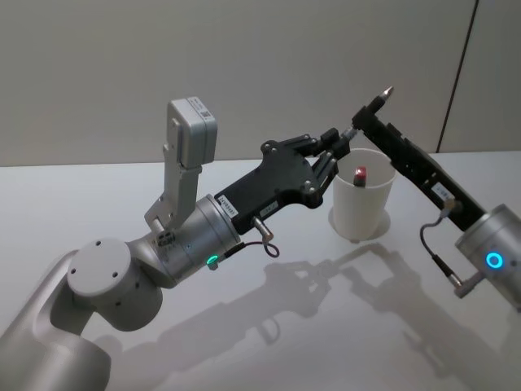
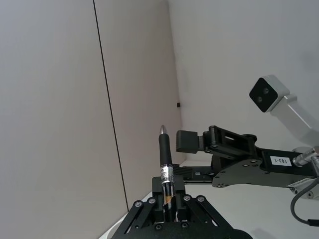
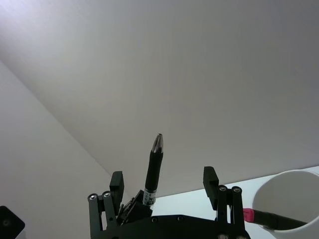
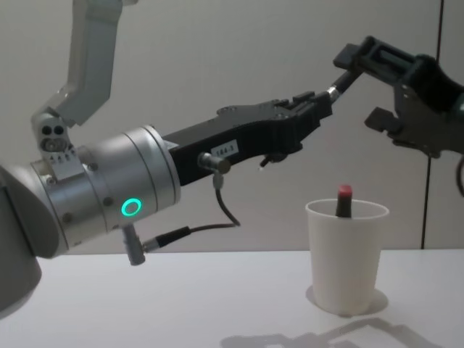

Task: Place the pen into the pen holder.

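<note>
Left arm: extended from the lower left of the head view, up and to the right, with the forearm raised clear of the white tabletop.

Left gripper: held in the air, fingers clamped on the lower barrel of a black pen with a silver tip. The pen was tilted, tip pointed up and away from the robot.

Plain white paper cup with a rolled rim: stood upright on the tabletop, right of centre, below both grippers as seen from the chest. A dark pen with a red end was leaned inside it, the red end raised above the rim. The black pen was kept outside the cup, above it.

Right arm: brought in from the lower right of the head view and angled up and to the left.

Right gripper: fingers spread apart, one set on each side of the black pen, neither seen touching it. Its fingers were placed just beyond the left gripper's fingertips.
</note>
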